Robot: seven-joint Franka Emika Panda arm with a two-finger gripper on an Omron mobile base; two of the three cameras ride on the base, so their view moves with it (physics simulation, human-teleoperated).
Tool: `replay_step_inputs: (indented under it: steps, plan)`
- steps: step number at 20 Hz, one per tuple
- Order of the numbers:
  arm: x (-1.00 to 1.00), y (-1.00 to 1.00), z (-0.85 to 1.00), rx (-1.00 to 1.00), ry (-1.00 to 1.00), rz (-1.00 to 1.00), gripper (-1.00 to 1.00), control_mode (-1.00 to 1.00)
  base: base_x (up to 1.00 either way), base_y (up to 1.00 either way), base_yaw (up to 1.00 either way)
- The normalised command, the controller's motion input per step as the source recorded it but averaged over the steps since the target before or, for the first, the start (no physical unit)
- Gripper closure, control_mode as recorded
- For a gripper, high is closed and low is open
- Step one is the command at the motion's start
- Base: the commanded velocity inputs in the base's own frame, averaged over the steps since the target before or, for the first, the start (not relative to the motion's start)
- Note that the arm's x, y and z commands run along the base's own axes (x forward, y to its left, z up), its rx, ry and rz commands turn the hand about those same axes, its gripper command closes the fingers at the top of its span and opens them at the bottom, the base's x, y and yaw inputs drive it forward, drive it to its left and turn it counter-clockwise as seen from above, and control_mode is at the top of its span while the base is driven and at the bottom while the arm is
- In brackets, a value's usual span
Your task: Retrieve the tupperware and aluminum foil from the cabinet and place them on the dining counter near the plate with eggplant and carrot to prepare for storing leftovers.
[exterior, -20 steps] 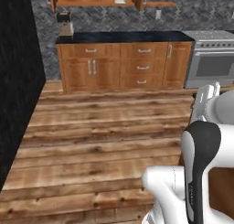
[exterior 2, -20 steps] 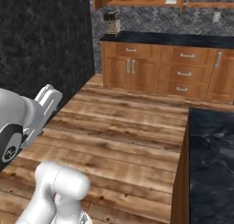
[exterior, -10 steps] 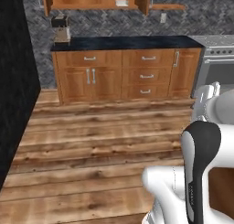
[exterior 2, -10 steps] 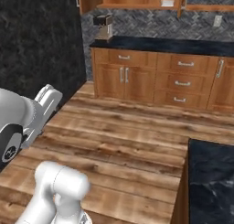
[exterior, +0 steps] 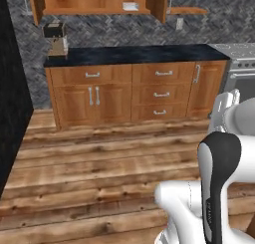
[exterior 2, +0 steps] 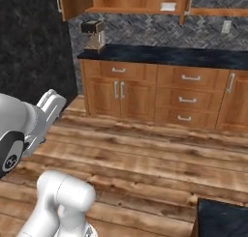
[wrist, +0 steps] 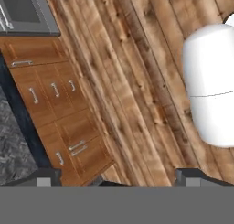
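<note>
Wooden planks of the floor (exterior: 99, 158) take up most of the scene, running warm brown with dark seams from the base of the robot up to the far wall. Behind them stands a run of lower wooden drawers and doors (exterior: 134, 93) with metal handles, topped by a narrow black marble-look bench (exterior: 134, 54) that backs onto grey herringbone tile (exterior: 114, 31). A black wall (exterior: 12, 88) rises on the left side of the left base view. To the right of the drawers, the pale front of a stove (exterior: 241, 73) shows at the picture's edge.

Above that bench hangs the cabinet (exterior: 94, 1), warm brown, its doors swung open and its plank shelf in view. On that shelf, near its right end, lies a small pale flat thing (exterior: 130, 6); it is too small to tell whether it is the tupperware. In the right base view the same pale thing (exterior 2: 168, 7) sits on the cabinet (exterior 2: 126, 1) shelf.

A black corner of the dining counter (exterior 2: 223, 219) shows at the lower right of the right base view.

On the narrow bench's left end stands a small coffee machine (exterior: 56, 39), dark over light. An outlet (exterior 2: 225, 26) sits on the tile.

The claw (wrist: 116, 175) hangs spread wide and empty over the floor, its two dark tips well apart.
</note>
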Motion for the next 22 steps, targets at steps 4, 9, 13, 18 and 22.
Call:
replay_step_inputs:
  steps: [4,9,13,18,22]
  plan:
    - [0.00,0.00,0.00,0.00,0.00,0.00,-1.00,1.00,1.00,0.00,-0.17]
    - [0.00,0.00,0.00,0.00,0.00,0.00,-1.00,1.00,1.00,0.00,-0.12]
    - [0.00,0.00,0.00,0.00,0.00,0.00,-1.00,1.00,1.00,0.00,-0.06]
    - [0.00,0.00,0.00,0.00,0.00,0.00,-1.00,1.00,1.00,0.00,-0.03]
    - [0.00,0.00,0.00,0.00,0.00,0.00,-1.00,1.00,1.00,0.00,-0.04]
